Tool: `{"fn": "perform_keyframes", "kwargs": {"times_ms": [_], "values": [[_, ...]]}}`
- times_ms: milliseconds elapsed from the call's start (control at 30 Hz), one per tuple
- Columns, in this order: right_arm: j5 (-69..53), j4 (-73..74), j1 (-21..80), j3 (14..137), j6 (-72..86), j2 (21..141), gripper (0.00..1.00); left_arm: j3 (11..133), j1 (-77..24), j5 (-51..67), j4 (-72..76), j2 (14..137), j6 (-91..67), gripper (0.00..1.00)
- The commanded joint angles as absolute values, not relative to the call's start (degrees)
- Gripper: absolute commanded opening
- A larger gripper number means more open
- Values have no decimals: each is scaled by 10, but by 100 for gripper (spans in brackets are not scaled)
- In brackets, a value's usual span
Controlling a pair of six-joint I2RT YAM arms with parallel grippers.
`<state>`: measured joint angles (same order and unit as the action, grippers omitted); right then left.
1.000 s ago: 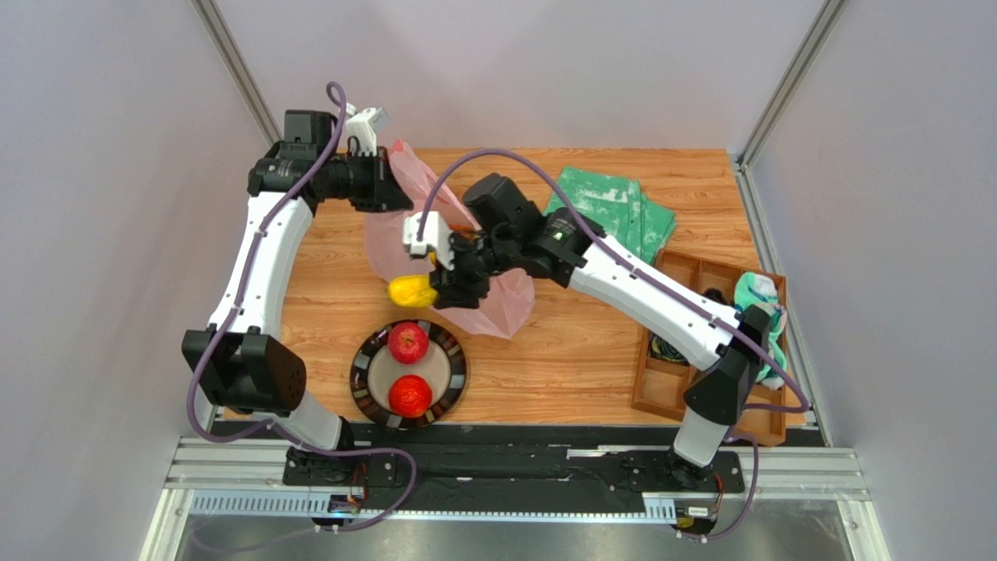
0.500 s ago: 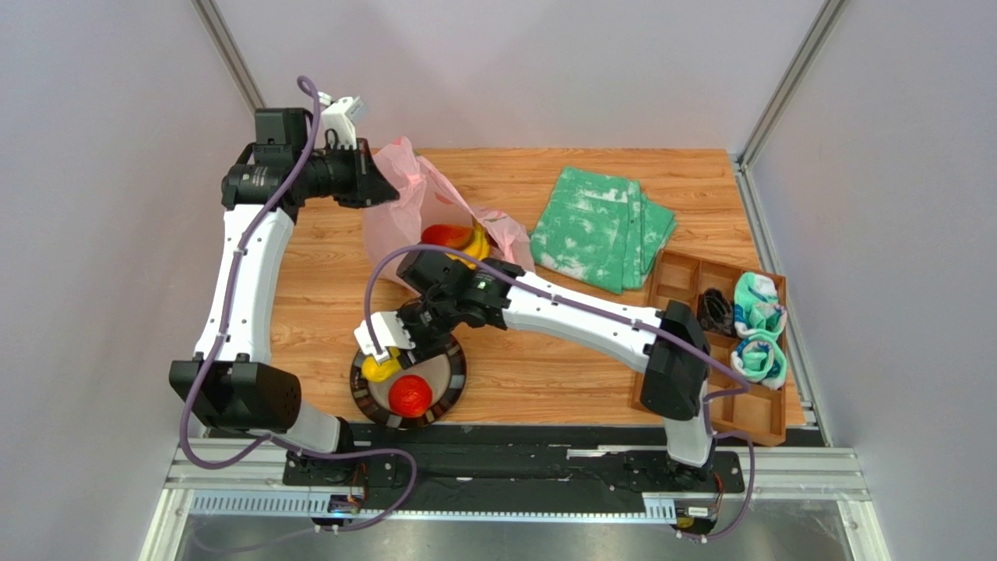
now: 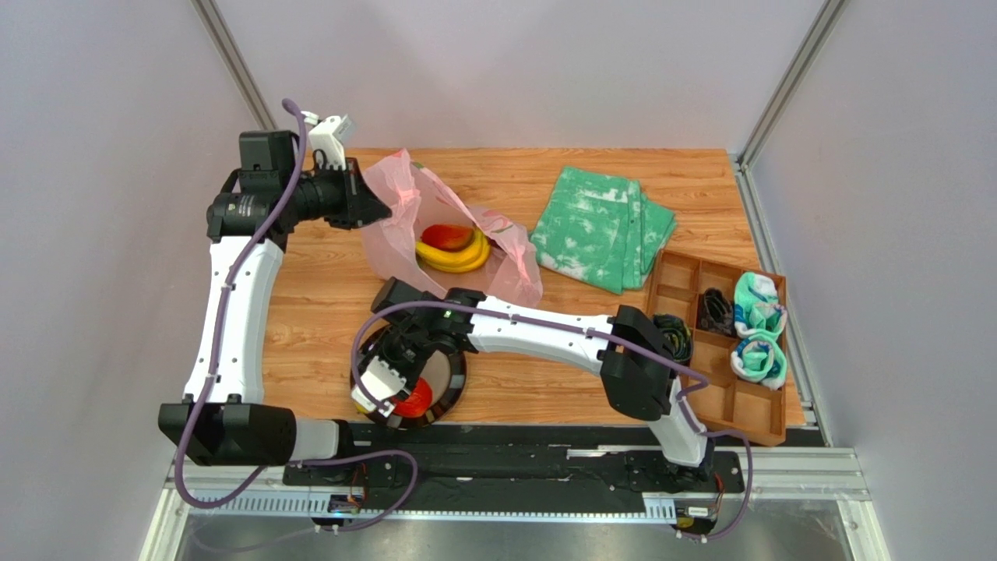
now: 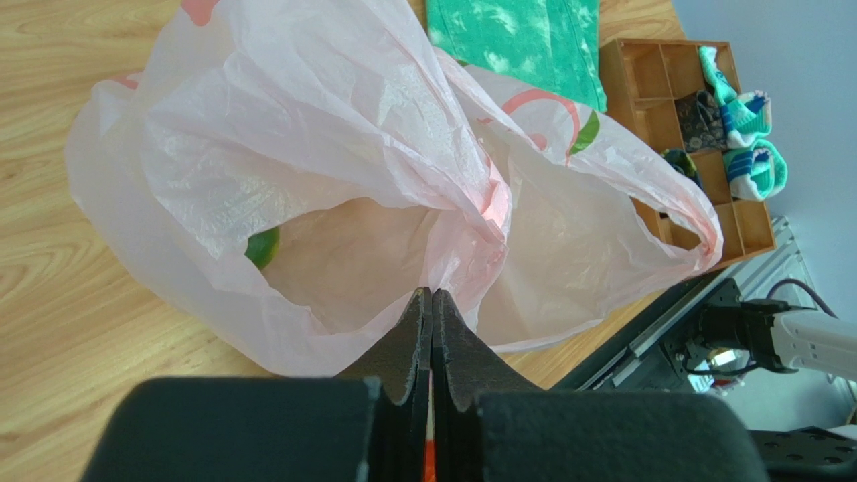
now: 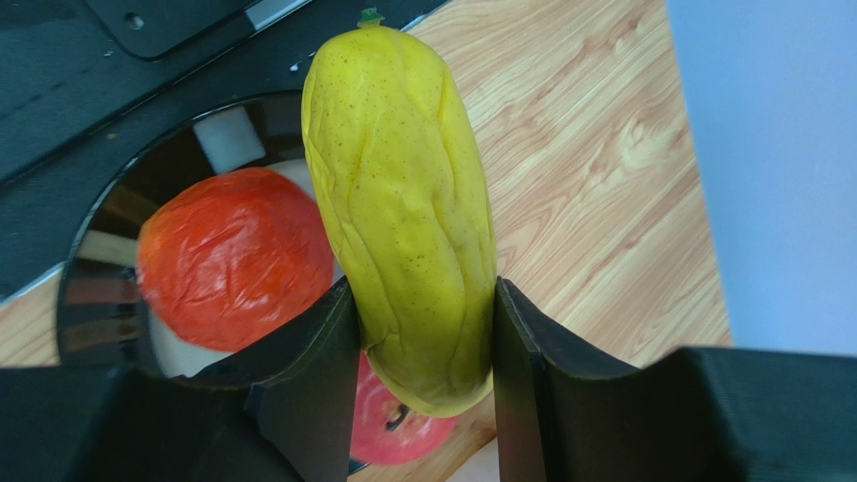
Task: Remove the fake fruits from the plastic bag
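Observation:
The pink plastic bag [image 3: 510, 267] lies open at the back of the table. Yellow bananas [image 3: 459, 256] and a red-green mango [image 3: 444, 236] lie in its mouth. My left gripper [image 3: 372, 200] is shut on the bag's rim [image 4: 458, 216] and holds it up; a green fruit [image 4: 262, 246] shows through the film. My right gripper [image 5: 422, 311] is shut on a long yellow lemon-like fruit [image 5: 402, 191] above the left edge of a dark round plate [image 3: 453, 382]. Two red apples [image 5: 233, 256] [image 5: 397, 427] lie on the plate.
A folded green-and-white cloth [image 3: 599, 228] lies at the back right. A wooden compartment tray [image 3: 749, 411] with socks [image 3: 755, 318] stands at the right edge. The black rail [image 5: 151, 40] of the arm bases runs just in front of the plate.
My right gripper has carried the yellow fruit from the bag down to the plate's left side. My left gripper has pulled the bag's rim further left and up.

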<state>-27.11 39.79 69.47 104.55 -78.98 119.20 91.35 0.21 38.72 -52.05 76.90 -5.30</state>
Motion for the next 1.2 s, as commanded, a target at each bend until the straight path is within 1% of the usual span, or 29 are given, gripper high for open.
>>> {"fn": "perform_keyframes", "kwargs": {"times_ms": [0, 367, 500, 567, 600, 633, 700, 733, 767, 833, 900, 1167], "values": [[-272, 330, 697, 1076, -855, 1219, 12, 905, 12, 398, -513, 735, -62, 0], [-264, 325, 700, 1121, -922, 1290, 15, 867, 32, 403, -511, 701, -67, 0], [-259, 319, 699, 1126, -924, 1303, 14, 857, 42, 408, -509, 693, -73, 0], [-257, 315, 699, 1126, -925, 1309, 16, 853, 45, 412, -507, 692, -76, 0], [-257, 312, 699, 1124, -926, 1310, 17, 850, 46, 414, -505, 691, -77, 0], [-255, 309, 699, 1122, -926, 1310, 22, 849, 47, 417, -505, 691, -79, 0], [-255, 291, 699, 1110, -929, 1309, 29, 848, 46, 417, -504, 690, -80, 0], [-251, 287, 700, 1107, -931, 1308, 39, 848, 47, 417, -504, 689, -80, 0], [-251, 279, 699, 1100, -931, 1308, 43, 849, 48, 417, -504, 688, -80, 0], [-250, 269, 698, 1094, -928, 1304, 51, 848, 48, 418, -504, 688, -81, 0], [-250, 263, 698, 1090, -923, 1299, 55, 847, 50, 418, -503, 686, -83, 0], [-242, 304, 693, 1069, -951, 1285, 55, 839, 57, 418, -497, 680, -85, 0]]}}
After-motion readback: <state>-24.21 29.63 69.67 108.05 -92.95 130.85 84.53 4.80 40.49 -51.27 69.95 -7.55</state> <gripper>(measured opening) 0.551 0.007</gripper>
